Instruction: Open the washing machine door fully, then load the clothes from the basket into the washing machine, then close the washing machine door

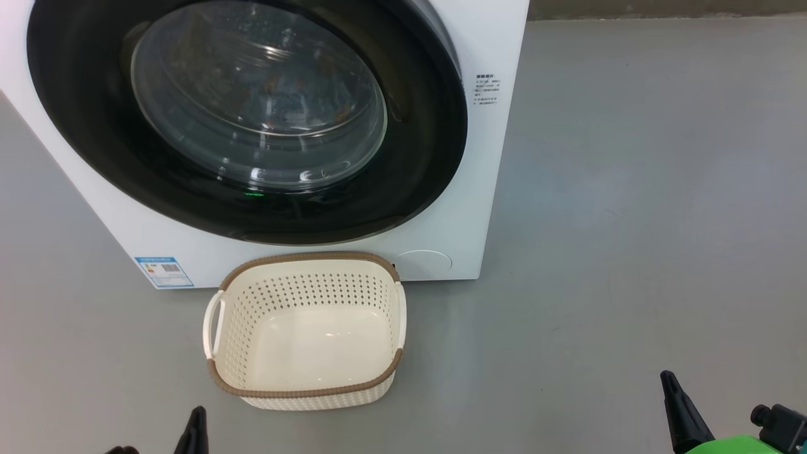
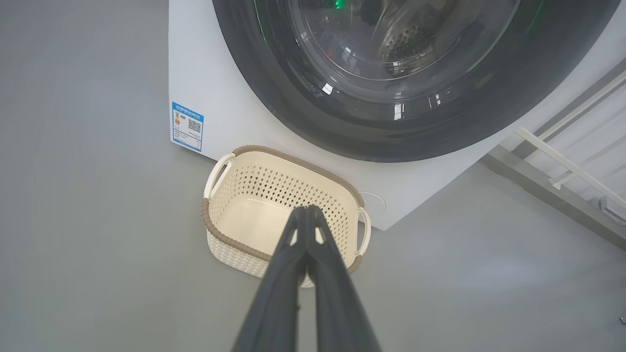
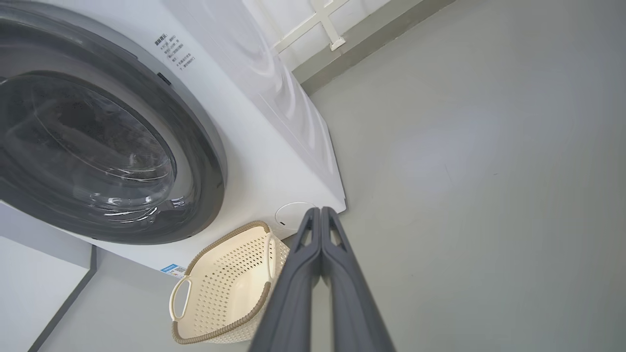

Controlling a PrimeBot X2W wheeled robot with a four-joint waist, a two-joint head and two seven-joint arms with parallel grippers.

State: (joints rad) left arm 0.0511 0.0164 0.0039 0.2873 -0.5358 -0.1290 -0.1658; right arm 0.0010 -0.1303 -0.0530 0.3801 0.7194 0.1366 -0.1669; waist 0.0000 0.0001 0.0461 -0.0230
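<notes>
Basket (image 1: 309, 291) stands upright on the grey floor (image 1: 630, 252), mouth up, just in front of the washing machine (image 1: 492, 164) and below the lower edge of the washing machine door (image 1: 246, 120). Its two side handles sit at its left and right ends in the head view, so its long axis runs across that view, parallel to the machine's front. The far brown rim lies close against the white panel (whether it touches, I cannot tell). Its smooth cream bottom shows whole.

The door lies flat against the machine's front and faces the robot, its black ring nearly as wide as the cabinet. Through the clear glass, pale clothes (image 1: 277, 88) with small orange-brown marks show dimly inside the drum, blurred by reflections. A small green light (image 1: 254, 194) glints at the glass's lower edge. A blue label sticker (image 1: 164, 271) sits at the front's lower left corner, near the basket's left handle. A round cover (image 1: 423, 261) sits at the lower right, just past the basket's far right corner.

The left end effector (image 2: 307, 211) hangs on the near side of the basket, pointing toward it and the door. Its two dark fingers meet at the tips with nothing between them. The right end effector (image 3: 320, 211) is well off to the basket's right, pointing toward the machine's lower right corner. Its fingers are likewise pressed tip to tip and grip nothing.
</notes>
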